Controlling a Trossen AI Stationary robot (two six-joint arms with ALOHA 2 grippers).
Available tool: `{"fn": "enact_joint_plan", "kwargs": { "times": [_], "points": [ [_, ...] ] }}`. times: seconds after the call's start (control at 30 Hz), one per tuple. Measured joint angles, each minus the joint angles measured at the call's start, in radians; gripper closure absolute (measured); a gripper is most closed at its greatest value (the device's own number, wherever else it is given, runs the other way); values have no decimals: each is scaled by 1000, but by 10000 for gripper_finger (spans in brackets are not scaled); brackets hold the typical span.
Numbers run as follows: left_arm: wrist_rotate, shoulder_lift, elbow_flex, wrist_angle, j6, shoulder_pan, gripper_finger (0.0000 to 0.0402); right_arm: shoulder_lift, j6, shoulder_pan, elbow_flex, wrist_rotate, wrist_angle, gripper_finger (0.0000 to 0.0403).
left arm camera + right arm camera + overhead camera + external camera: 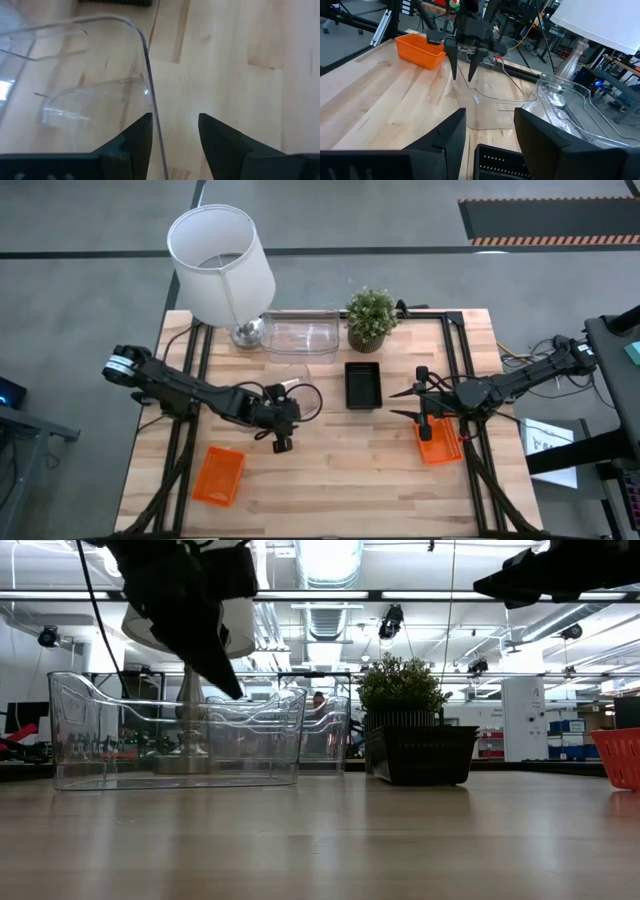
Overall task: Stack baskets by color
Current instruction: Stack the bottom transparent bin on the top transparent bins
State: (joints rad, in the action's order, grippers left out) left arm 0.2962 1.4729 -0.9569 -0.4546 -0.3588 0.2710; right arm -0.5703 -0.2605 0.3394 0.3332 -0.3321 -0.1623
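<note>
Top-down view of a wooden table w/ two dark robot arms: left gripper [281,438] points down near table centre-left, fingers apart, not clamped, w/ the thin wall of a clear basket [145,55] standing between them, close to one finger. Right gripper [412,404] is at the right side, fingers partly open, holding nothing, just beside an orange basket [437,442] and facing a black basket [362,383] at centre. More clear baskets [300,335] sit at the back btw. a white lamp [220,260] and a potted plant [371,315]; a 2nd orange basket [218,475] lies at front left.
</note>
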Motion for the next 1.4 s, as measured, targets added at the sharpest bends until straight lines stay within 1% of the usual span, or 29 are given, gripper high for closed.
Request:
{"fn": "enact_joint_plan", "kwargs": {
  "times": [0.1, 0.27, 0.43, 0.63, 0.7, 1.1, 1.27, 1.4],
  "points": [
    [-1, 0, 43, 58, -17, 2, 260, 0, 2, 0, 0, 0, 0, 243],
    [0, 0, 67, 58, -25, 2, 283, 0, 10, 0, 0, 0, 0, 243],
    [0, -1, 84, 55, -27, 2, 320, 0, 33, 0, 0, 0, 0, 243],
    [-1, -1, 89, 54, -27, 2, 383, 0, 57, 0, 0, 0, 0, 243],
    [-3, -1, 90, 54, -28, 2, 396, 0, 61, 0, 0, 0, 0, 243],
    [-6, -1, 70, 37, -26, 2, 401, -1, 81, 0, 0, 0, 0, 243],
    [-7, -13, -15, -51, 6, 3, 401, -1, 85, 0, 0, 0, 0, 243],
    [-4, -14, -88, -116, 78, 3, 401, -1, 85, 0, 0, 0, 0, 243]
  ]
}}
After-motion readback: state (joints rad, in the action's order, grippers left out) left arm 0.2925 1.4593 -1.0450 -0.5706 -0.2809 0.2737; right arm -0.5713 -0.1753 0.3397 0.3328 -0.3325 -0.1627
